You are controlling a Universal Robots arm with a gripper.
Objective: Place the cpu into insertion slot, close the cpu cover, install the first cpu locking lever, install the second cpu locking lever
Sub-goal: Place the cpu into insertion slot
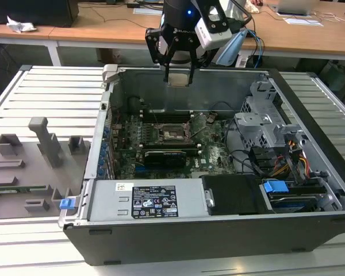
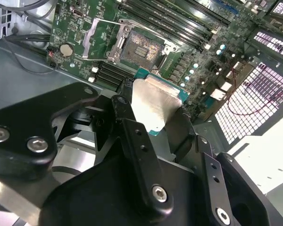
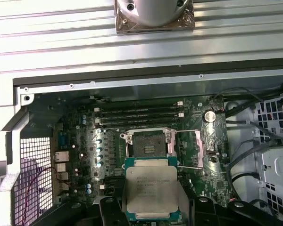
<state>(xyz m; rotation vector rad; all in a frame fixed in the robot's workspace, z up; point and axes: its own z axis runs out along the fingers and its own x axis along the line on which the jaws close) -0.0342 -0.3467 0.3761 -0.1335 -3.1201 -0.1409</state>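
Gripper [image 1: 179, 78] clenched on the cpu [image 3: 150, 188] by two opposite edges, held well above the open slot [image 3: 149, 143] — not yet seated. Judged light, stiff, fragile on its underside — grip edges only.

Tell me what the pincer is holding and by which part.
The pincer holds the cpu, clamped by two opposite side edges with its silver face uncovered. The cpu is in the air, not yet in the insertion slot.
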